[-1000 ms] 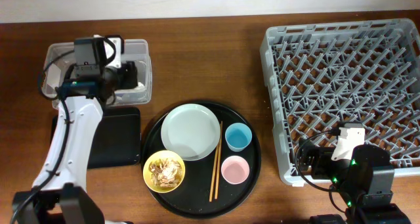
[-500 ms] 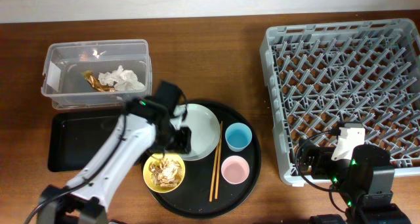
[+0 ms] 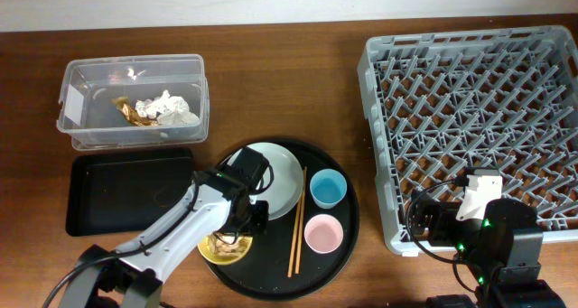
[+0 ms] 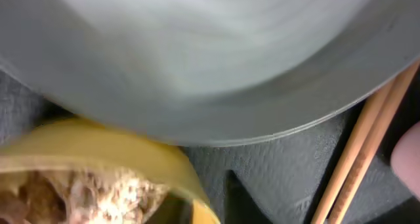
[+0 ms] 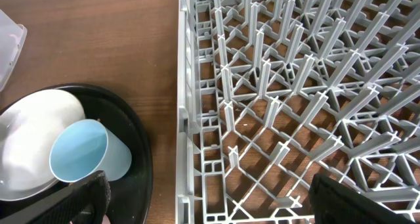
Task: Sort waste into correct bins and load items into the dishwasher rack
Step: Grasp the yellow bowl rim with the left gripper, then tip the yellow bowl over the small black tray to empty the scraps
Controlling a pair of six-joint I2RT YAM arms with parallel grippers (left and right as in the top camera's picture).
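My left gripper [image 3: 237, 234] is down at the right rim of the yellow bowl [image 3: 217, 249] on the round black tray. In the left wrist view the gripper [image 4: 203, 209] has one jaw inside the bowl [image 4: 98, 145] and one outside, closed on the rim. Tan food scraps [image 4: 72, 191] lie in the bowl. The grey-green plate [image 3: 275, 174], wooden chopsticks [image 3: 296, 222], blue cup [image 3: 327, 190] and pink cup [image 3: 322, 233] sit on the same tray. White tissue [image 3: 170, 107] and the gold wrapper [image 3: 126, 111] lie in the clear tub [image 3: 81, 127]. My right gripper [image 5: 216, 207] is open and empty by the rack [image 3: 470, 109].
The shallow black tray [image 3: 117, 195] lies left of the round black tray [image 3: 348, 227]. The rack's front left corner [image 5: 197, 152] is right under my right gripper, with the blue cup [image 5: 85, 152] and the plate [image 5: 33, 138] to its left.
My left arm left the clear tub, where tissue and wrapper now lie, swung to the round tray and came down onto the yellow bowl's rim. The right arm has not moved.
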